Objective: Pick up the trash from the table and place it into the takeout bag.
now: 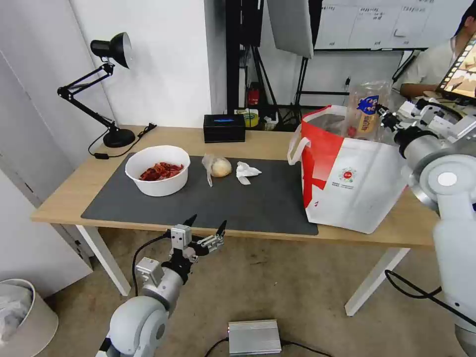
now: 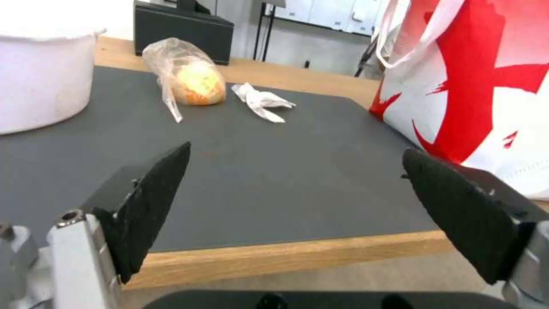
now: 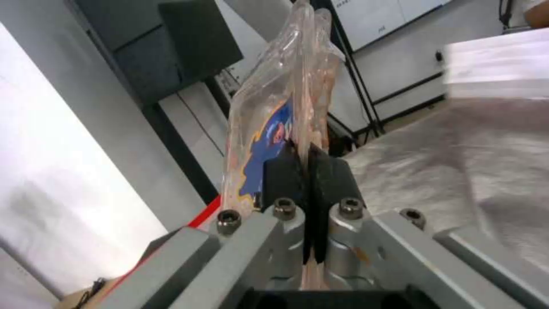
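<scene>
The takeout bag [image 1: 354,183] carries a small round red logo; its print is unreadable. The right tool [image 1: 383,113], clamped on the blue-labelled clear plastic wrapper [image 1: 366,110], holds it above the bag's mouth. The left tool [image 1: 204,225] hangs wide open and empty at the worktop [image 1: 59,198] edge.

Right pincer [image 3: 309,165]: black fingers pressed together, clamping the edge of a clear plastic wrapper with blue label [image 3: 280,111], held upright above the crinkled silver foil lining [image 3: 457,163] of the takeout bag.
</scene>
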{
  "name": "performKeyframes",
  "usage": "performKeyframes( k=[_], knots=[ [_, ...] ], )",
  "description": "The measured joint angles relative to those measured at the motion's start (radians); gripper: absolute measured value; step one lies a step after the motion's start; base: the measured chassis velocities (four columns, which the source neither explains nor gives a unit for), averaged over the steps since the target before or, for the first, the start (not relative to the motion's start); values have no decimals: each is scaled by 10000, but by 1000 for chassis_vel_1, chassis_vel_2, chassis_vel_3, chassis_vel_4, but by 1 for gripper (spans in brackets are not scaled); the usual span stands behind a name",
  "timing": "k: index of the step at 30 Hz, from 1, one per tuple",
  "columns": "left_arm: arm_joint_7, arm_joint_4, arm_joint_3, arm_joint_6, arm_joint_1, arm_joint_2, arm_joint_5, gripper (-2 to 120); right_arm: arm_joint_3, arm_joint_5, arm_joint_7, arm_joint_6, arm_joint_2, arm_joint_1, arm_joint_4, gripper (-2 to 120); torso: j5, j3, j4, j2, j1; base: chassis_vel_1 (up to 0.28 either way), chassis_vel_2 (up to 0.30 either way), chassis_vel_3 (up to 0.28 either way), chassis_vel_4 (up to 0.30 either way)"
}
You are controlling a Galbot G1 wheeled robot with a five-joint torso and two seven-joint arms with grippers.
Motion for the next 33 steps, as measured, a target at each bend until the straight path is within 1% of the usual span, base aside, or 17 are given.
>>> performKeyframes(
  k=[18,19,20,21,22,23,24,25,27,29,31,33],
  knots=[
    [-5,-50,-4,-40,58,-44,22,100,-58,59,-20,-33,9,-233,277,0,0,0,0,0,0,0,0,0,0],
    [-4,-50,25,-41,64,-47,28,100,-21,77,-12,-72,-75,-383,439,7,0,0,1,1,0,0,0,0,0],
    [-5,-50,29,-41,64,-46,29,100,-16,82,-12,-103,-95,-410,472,10,0,0,0,0,0,0,0,0,0],
    [-5,-50,29,-41,64,-46,29,100,-16,82,-12,-103,-95,-410,472,10,0,0,0,0,0,0,0,0,0],
    [-5,-50,38,-41,65,-45,30,100,-3,113,-12,-190,-120,-434,513,17,0,0,0,0,-1,0,0,0,0],
    [-6,-46,45,-41,71,-46,33,100,7,153,-10,-242,-139,-441,539,25,0,0,0,0,0,0,0,0,0],
    [-6,-46,45,-41,71,-46,33,100,7,153,-10,-242,-139,-441,539,25,0,0,0,0,0,0,0,0,0],
    [-7,-45,47,-41,80,-45,37,100,8,167,1,-258,-147,-440,545,30,0,0,0,0,0,0,0,0,0],
    [-7,-45,48,-41,81,-46,39,100,8,173,9,-262,-151,-438,546,32,0,0,0,0,0,0,0,0,0],
    [-9,-46,51,-41,100,-47,54,100,8,227,21,-271,-179,-415,580,45,0,0,1,1,0,0,0,0,0],
    [-9,-47,51,-41,103,-47,55,100,8,239,21,-272,-187,-412,584,46,-1,0,0,0,0,0,0,0,0],
    [-10,-87,23,-42,137,-43,58,100,9,276,21,-275,-198,-413,618,59,0,0,1,0,-1,0,0,0,0]
  ],
)
